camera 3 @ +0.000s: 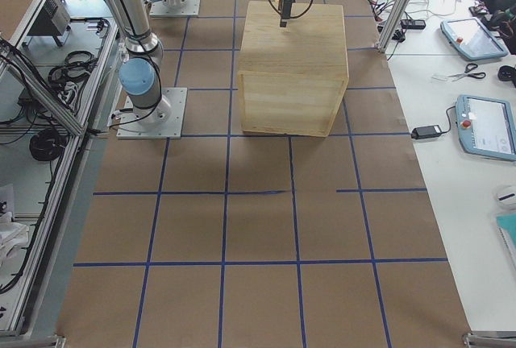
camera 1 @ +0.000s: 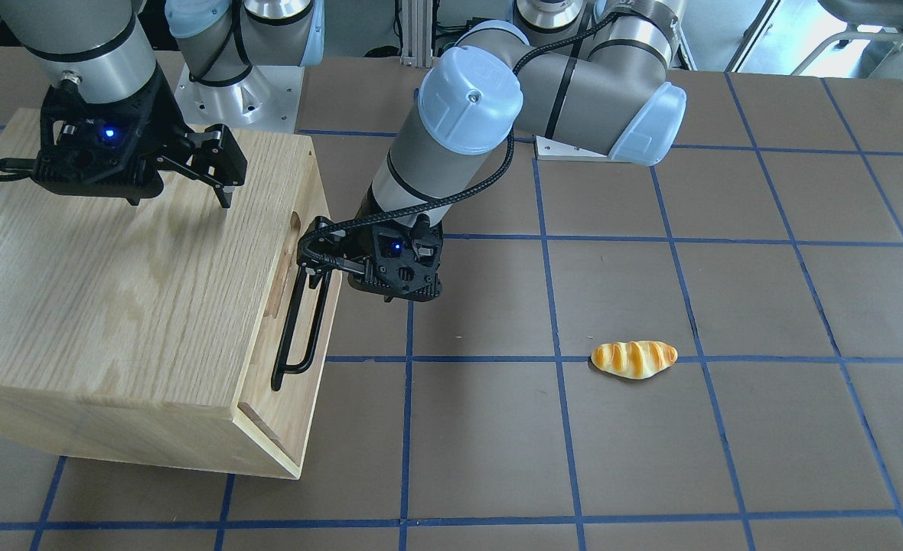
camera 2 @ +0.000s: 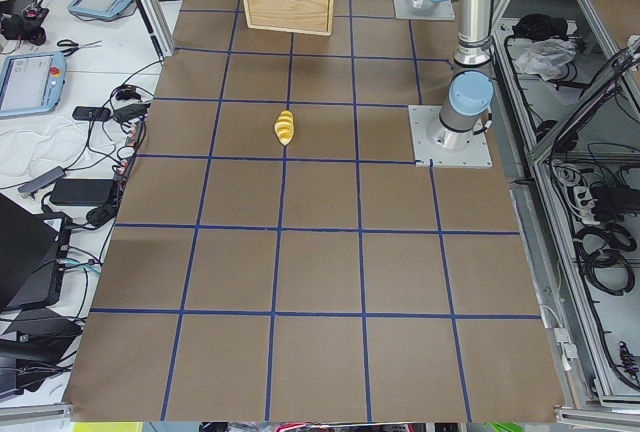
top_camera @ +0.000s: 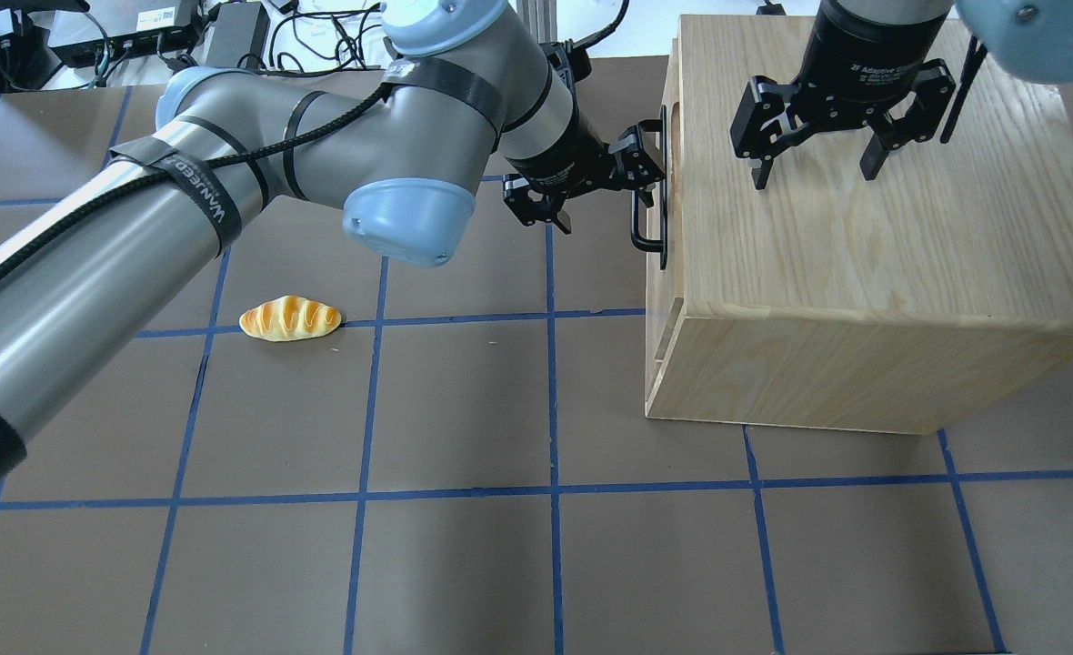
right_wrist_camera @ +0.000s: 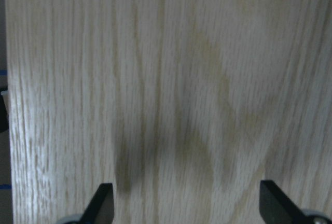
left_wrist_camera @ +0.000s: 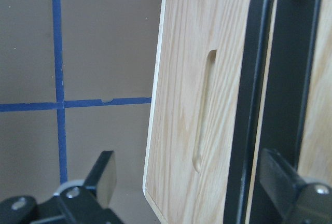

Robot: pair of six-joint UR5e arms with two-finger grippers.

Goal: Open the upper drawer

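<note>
The drawer (left_wrist_camera: 179,105) sits shut, flush in the front of the box (top_camera: 864,255), which stands on the desk (top_camera: 464,409) on the robot's right. The left pincer (top_camera: 602,186) is at the handle (camera 1: 298,329), fingers spread wide with the bar between them, close by one finger and not clamped. The right pincer (top_camera: 816,173) hangs open just above the box top.

To my eye the grasp comes next. Centre the bar, close squarely on it, then pull straight out along the drawer's travel. An angled tug might skid the box, and the right pincer pressing on the top could steady it.

The handle is thin black metal with rounded corners. The drawer front is pale, smooth wood with an oblong slot (left_wrist_camera: 204,110). The box shows bold oak grain.
</note>
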